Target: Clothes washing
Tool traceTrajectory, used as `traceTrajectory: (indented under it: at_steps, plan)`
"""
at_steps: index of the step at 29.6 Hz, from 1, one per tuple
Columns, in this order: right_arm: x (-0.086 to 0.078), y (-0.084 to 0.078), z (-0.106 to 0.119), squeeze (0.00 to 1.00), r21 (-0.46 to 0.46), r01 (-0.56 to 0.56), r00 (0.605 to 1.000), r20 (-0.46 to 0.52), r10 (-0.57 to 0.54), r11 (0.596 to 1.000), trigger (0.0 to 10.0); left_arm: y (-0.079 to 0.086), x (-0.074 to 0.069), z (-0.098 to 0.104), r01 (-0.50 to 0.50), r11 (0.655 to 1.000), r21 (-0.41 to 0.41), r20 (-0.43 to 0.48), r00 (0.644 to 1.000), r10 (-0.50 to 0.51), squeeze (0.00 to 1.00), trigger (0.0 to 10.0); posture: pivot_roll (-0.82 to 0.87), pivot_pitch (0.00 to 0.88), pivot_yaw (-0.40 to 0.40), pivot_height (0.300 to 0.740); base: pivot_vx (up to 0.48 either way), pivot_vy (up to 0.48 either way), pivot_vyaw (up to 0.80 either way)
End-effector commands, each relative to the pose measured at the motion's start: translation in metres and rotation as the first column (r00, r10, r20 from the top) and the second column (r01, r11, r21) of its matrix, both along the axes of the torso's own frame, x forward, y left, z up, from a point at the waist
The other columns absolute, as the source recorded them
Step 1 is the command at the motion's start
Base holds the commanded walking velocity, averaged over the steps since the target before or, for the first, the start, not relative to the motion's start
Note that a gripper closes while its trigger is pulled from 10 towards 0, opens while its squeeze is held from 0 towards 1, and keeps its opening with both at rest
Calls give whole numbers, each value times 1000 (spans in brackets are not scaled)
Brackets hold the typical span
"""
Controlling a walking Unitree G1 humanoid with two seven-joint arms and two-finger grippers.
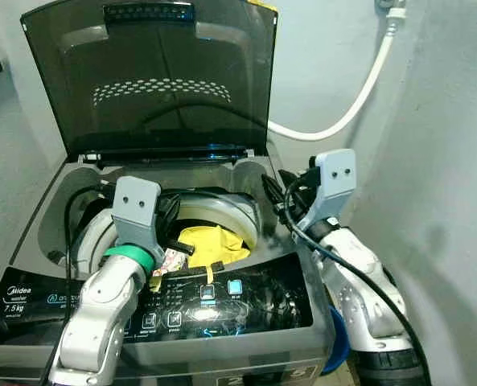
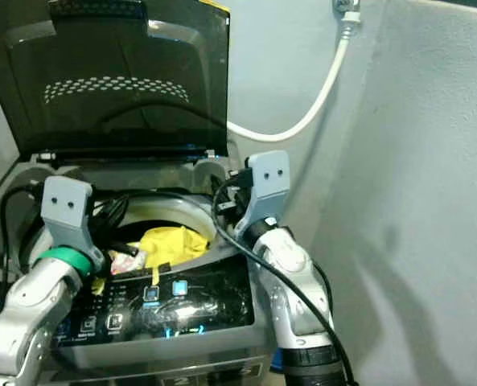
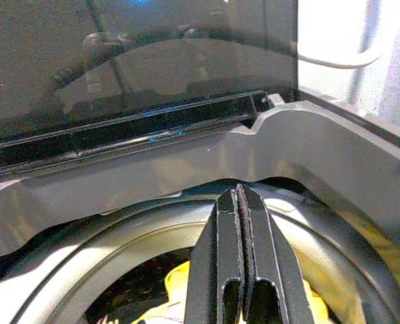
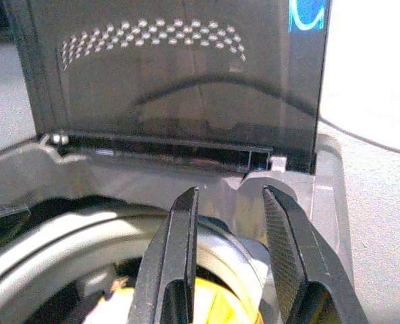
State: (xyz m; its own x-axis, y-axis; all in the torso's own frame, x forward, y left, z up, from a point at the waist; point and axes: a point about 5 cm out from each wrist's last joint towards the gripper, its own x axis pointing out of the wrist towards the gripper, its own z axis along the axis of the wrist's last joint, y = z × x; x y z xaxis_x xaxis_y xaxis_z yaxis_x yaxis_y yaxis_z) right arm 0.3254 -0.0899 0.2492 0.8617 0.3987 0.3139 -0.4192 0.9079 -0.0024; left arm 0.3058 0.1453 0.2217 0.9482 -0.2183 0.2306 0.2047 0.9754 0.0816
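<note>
- before the robot stands a grey top-loading washing machine (image 1: 53, 241) with its dark tinted lid (image 1: 154, 76) raised upright against the wall.
- down inside the drum (image 1: 222, 211) lies a yellow garment (image 1: 210, 241), bunched toward the front, with a small patterned piece of cloth (image 1: 172, 259) just beside it at the front rim.
- the left gripper (image 3: 239, 202) hangs over the drum's left side, above the rim; its jaws are pressed flat together, holding nothing.
- the right gripper (image 4: 230, 209) is at the machine's right rear corner, pointing across the opening toward the lid hinge; its jaws stand apart with a clear gap, nothing between them.
- black cables loop from both wrists over the edge of the tub.
- along the front edge runs a glossy black control panel (image 1: 222, 301) with lit blue buttons; the brand label sits at its left end.
- a white hose (image 1: 359, 96) curves down the wall from a fitting at the upper right to behind the machine.
- something blue (image 1: 339, 342) shows low beside the machine's right front corner; what it is cannot be told.
</note>
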Motion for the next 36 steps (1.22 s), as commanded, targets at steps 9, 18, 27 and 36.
traceTrajectory:
  at_steps: [9, 18, 27, 36]
  plan:
    - [-10, 3, 4, 0, 30, 11, 999, 43, -12, 999, 10000, -1, -4, -3, 5, 1000, 1, 2, 1000, -5, 0, 10000, -12, 0, 44, 740, 0, 0, 0]
    - [-17, 11, 0, 0, 12, -31, 999, 39, 30, 999, 10000, -5, -6, -5, 16, 1000, -18, 4, 1000, -16, 0, 10000, -17, 0, 51, 740, 0, 0, 0]
    - [-17, 11, -3, 0, -3, -23, 999, 29, 23, 1000, 10000, -8, -8, -8, 18, 998, -52, -8, 1000, -18, 0, 10000, -16, 0, 45, 740, 0, 0, 0]
    - [-16, 13, -3, 0, -22, -32, 999, 19, 33, 999, 10000, -11, -9, -8, 8, 996, -89, -13, 1000, -9, 0, 10000, -9, 0, 33, 740, 0, 0, 0]
